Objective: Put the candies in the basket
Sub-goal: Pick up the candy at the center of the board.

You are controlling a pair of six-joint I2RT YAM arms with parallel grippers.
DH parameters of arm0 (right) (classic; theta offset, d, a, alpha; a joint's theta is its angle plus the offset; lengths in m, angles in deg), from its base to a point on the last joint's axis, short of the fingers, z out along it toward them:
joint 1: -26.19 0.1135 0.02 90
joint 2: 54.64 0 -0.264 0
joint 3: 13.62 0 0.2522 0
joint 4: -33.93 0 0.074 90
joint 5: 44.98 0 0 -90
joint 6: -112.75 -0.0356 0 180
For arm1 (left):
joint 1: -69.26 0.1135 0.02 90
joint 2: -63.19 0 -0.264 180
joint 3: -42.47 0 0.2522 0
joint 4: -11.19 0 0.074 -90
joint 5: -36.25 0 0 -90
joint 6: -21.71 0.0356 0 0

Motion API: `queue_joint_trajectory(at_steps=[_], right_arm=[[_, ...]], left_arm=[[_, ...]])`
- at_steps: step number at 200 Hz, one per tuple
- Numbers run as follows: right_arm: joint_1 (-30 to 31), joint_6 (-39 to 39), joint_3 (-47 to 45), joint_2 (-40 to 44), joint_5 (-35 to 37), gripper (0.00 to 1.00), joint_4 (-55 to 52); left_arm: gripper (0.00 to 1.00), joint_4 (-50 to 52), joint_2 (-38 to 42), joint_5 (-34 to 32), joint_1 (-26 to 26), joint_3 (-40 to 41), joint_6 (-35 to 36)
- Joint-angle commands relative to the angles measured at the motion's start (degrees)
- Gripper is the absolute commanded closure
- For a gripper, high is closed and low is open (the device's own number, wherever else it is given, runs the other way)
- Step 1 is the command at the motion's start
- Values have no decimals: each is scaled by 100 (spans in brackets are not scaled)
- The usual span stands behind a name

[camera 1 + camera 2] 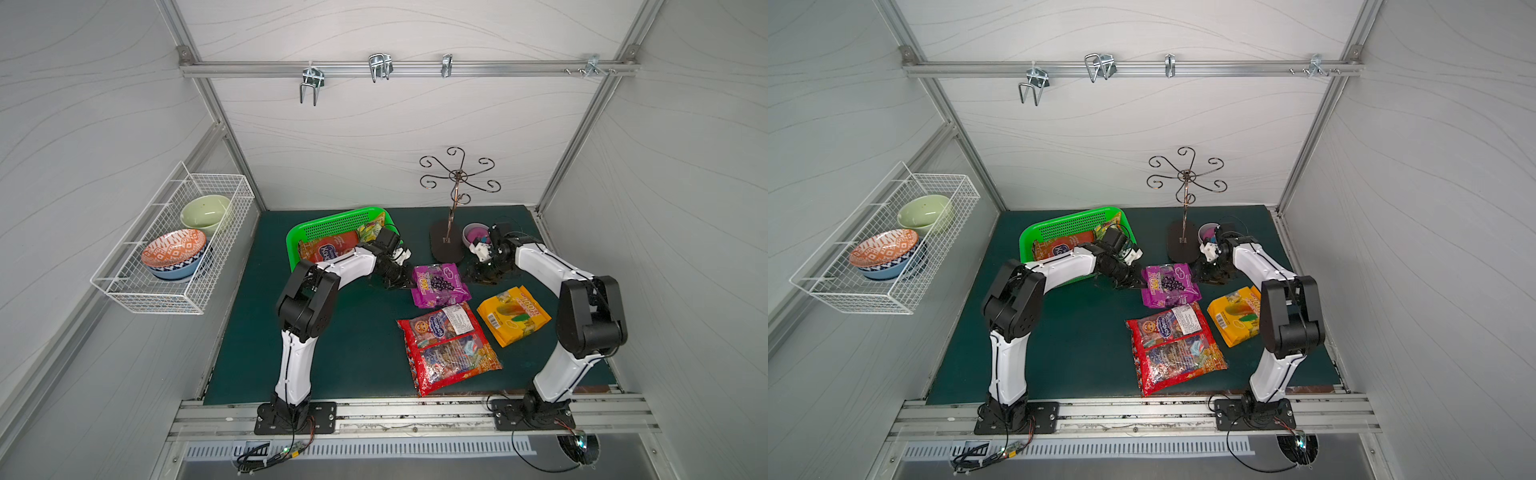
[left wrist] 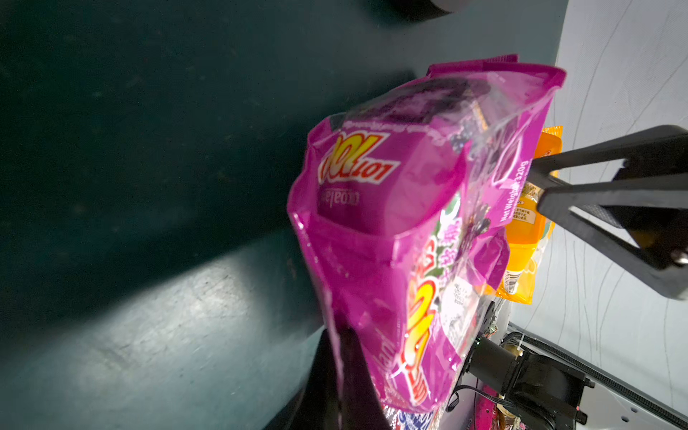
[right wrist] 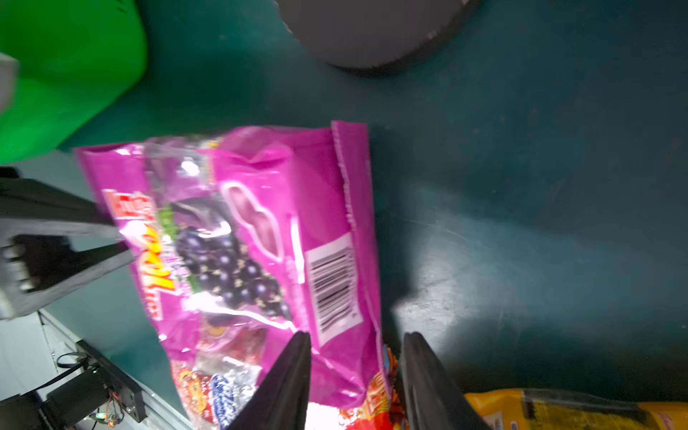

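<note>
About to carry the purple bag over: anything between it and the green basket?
Nothing loose lies on the mat between the purple bag and the green basket; only the left gripper, shut on the bag's basket-side edge, is there. The right gripper straddles the opposite edge, jaws apart.

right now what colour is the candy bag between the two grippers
Magenta-purple candy bag with dark grapes; best in the right wrist view.

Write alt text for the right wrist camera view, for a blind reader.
A purple candy bag on the dark green mat, the right gripper open astride one corner, the left gripper pinching the far edge. The green basket is partly visible beyond.
</note>
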Motion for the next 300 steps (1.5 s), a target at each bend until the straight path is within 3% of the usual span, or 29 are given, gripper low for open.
queue_joint_trajectory(at_steps=[1,105,168,206,215,246,300], right_arm=[[-19,121,18,-90,229,56,-131],[78,38,61,-645,498,58,196],[150,35,184,-984,291,67,337],[225,125,197,-1120,11,67,404],[228,125,198,-1154,-91,70,411],[157,97,189,-1168,-490,100,462],[-331,-557,-545,-146,-1576,100,1193]], left_arm=[[100,457,93,-268,166,53,-72],[100,457,59,-267,167,45,-99],[100,454,3,-321,166,44,-46],[100,496,-97,-346,166,-32,15],[100,514,-108,-347,166,-50,32],[100,547,-111,-365,166,-48,68],[100,567,588,-368,166,24,129]])
